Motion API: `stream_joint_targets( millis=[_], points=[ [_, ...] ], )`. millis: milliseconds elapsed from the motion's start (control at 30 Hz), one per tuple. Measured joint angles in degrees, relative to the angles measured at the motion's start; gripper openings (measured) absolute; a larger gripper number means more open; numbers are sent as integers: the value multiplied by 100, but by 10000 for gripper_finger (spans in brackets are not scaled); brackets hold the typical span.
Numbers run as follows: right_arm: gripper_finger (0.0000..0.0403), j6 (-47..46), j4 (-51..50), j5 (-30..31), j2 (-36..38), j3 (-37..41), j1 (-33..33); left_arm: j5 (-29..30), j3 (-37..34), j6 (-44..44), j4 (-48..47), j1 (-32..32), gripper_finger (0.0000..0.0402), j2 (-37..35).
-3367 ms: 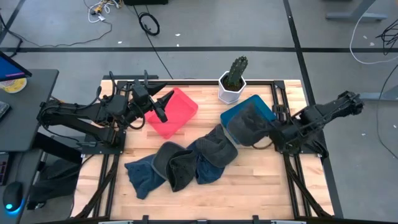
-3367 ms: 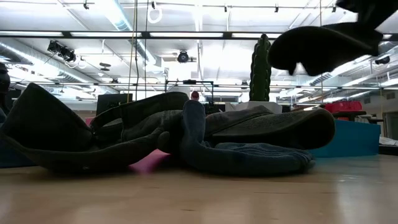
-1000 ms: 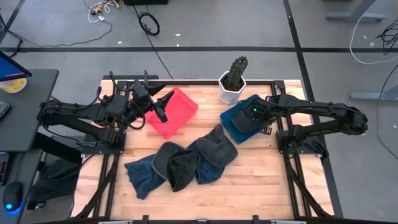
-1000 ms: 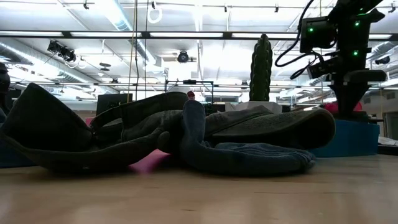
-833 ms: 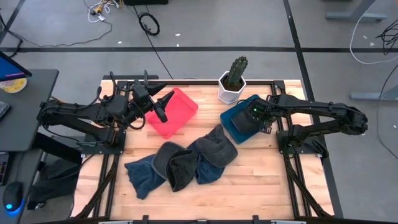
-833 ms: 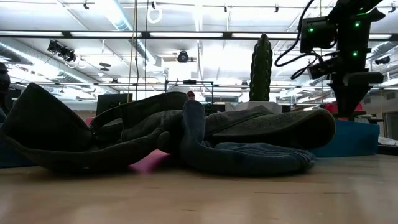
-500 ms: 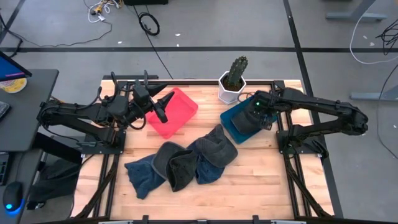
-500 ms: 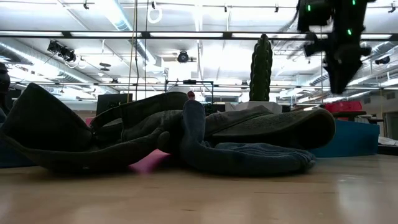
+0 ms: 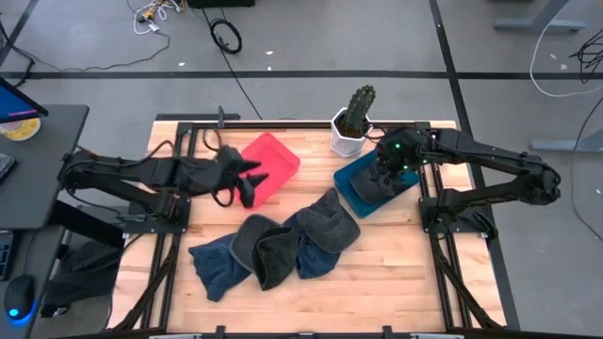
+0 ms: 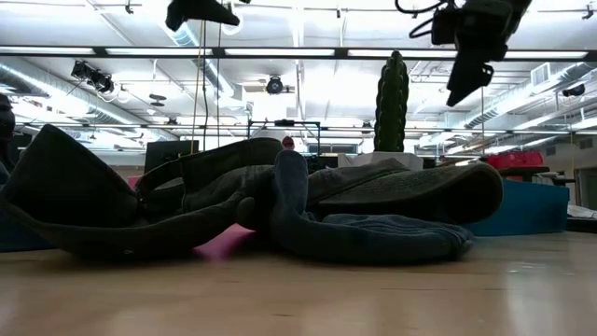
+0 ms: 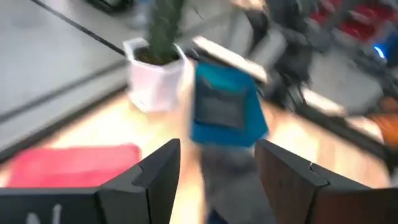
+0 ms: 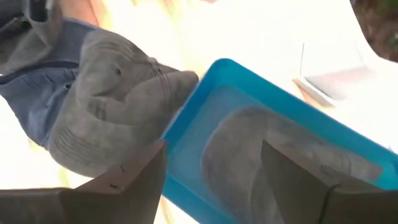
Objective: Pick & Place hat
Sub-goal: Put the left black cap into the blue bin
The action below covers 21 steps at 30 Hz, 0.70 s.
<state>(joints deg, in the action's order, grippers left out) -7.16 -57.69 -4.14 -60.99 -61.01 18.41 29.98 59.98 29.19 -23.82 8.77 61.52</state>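
Note:
A grey hat (image 12: 273, 155) lies inside the blue tray (image 9: 347, 177) at the table's right. Directly above that tray my right gripper (image 12: 214, 180) hangs open, with nothing between its fingers. Several grey and blue hats are heaped in a pile (image 9: 283, 240) in the table's middle, resting on the wood. My left gripper (image 9: 247, 184) hovers open over the near edge of the red tray (image 9: 273, 155), well above the table and beyond the left half of the pile.
A potted cactus (image 9: 356, 113) stands at the far edge between the two trays. The nearest hat of the pile (image 12: 106, 118) lies just beside the blue tray's near-left corner. Bare wood shows along the table's near edge and near right.
My right gripper has let go of the grey hat, which now lies in the blue tray. My left arm has stretched out, carrying its gripper toward the table's near edge and the pile.

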Motion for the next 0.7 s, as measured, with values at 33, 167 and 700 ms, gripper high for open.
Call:
stream_joint_targets(
  millis=[33,167,700],
  points=[
    [263,25,54,-1,0,0,-18,-228,2,-65,40,15,211,88],
    [263,218,203,-156,0,0,-60,-1229,4,-319,295,0,211,515],
    [262,464,637,-1604,2,0,-68,-4210,5,-1236,-163,-1105,211,2016]
  ],
)
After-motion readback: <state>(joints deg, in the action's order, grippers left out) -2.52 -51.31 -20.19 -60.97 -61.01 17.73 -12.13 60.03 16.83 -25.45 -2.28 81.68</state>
